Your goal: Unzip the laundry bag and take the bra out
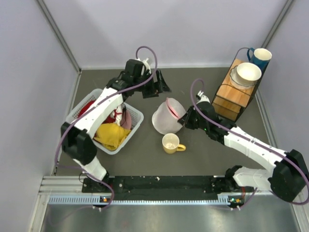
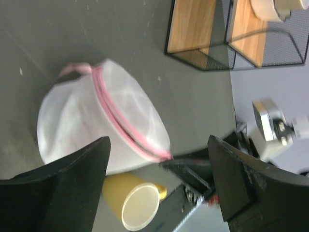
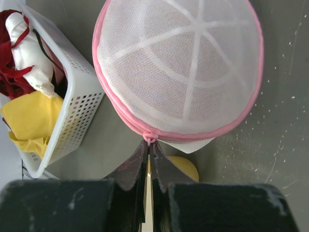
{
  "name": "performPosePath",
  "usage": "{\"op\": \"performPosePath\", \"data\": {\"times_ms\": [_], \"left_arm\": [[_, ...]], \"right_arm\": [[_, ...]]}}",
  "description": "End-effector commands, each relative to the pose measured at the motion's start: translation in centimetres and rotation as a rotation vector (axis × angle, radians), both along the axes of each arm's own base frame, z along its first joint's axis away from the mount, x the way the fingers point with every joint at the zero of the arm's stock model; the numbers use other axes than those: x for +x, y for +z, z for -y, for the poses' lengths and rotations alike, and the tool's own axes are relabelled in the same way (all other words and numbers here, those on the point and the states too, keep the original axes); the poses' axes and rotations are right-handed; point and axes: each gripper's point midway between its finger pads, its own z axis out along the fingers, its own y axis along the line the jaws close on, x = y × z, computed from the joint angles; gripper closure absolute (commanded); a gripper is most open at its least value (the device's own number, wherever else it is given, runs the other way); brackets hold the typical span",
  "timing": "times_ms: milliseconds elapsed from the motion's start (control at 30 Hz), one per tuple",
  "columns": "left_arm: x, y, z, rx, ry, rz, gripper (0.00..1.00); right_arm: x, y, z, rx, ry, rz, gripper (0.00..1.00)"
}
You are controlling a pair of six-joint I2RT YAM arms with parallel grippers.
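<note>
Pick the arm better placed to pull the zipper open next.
Right: the right fingers are shut on the zipper pull of the laundry bag. The left fingers hang open, off it.

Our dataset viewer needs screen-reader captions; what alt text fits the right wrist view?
The right hand pinches the pink zipper pull at the lower edge of the domed white mesh laundry bag. A white basket of red and yellow clothes stands left.
</note>
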Motion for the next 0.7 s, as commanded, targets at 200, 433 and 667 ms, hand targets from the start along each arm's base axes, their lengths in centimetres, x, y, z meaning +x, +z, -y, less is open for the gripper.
{"op": "performPosePath", "data": {"times_ms": [200,433,667], "left_arm": [[-7.3,-0.9,1.0,-0.171,-0.011,-0.139,0.05],[-6.2,-3.2,2.1,-0.141,-0.038,-0.197,0.01],[-4.2,-5.6,3.5,-0.099,-0.053,-0.219,0.3]], "right_arm": [[1.0,1.6,-1.7,0.046,0.024,0.03,1.0],[0.7,1.8,-1.4,0.043,0.023,0.039,1.0],[0.7,1.7,-1.2,0.04,0.012,0.034,1.0]]}}
